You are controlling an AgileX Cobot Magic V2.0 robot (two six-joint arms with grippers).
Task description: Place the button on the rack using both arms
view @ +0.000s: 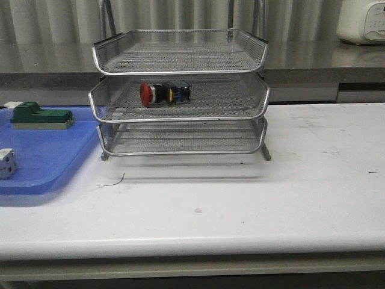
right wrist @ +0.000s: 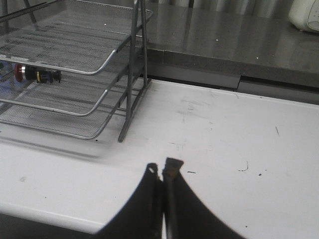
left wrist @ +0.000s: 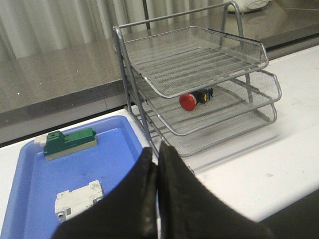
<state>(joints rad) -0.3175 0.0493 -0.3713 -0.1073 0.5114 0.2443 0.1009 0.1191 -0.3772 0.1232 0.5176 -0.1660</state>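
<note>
The button (view: 163,93), with its red head, silver collar and black body, lies on its side on the middle tier of the silver wire rack (view: 180,67). It also shows in the left wrist view (left wrist: 194,99) and the right wrist view (right wrist: 35,74). The rack (left wrist: 199,50) stands at the back of the white table (right wrist: 75,30). My left gripper (left wrist: 156,152) is shut and empty, held out in front of the table, short of the blue tray. My right gripper (right wrist: 162,169) is shut and empty in front of the table, facing the bare part right of the rack. Neither arm shows in the front view.
A blue tray (view: 42,150) lies left of the rack with a green block (view: 39,115) and a white cube (view: 6,162) on it; both show in the left wrist view, the green block (left wrist: 70,142) and a white part (left wrist: 79,198). A grey ledge runs behind the table, with a white appliance (view: 361,21) on it.
</note>
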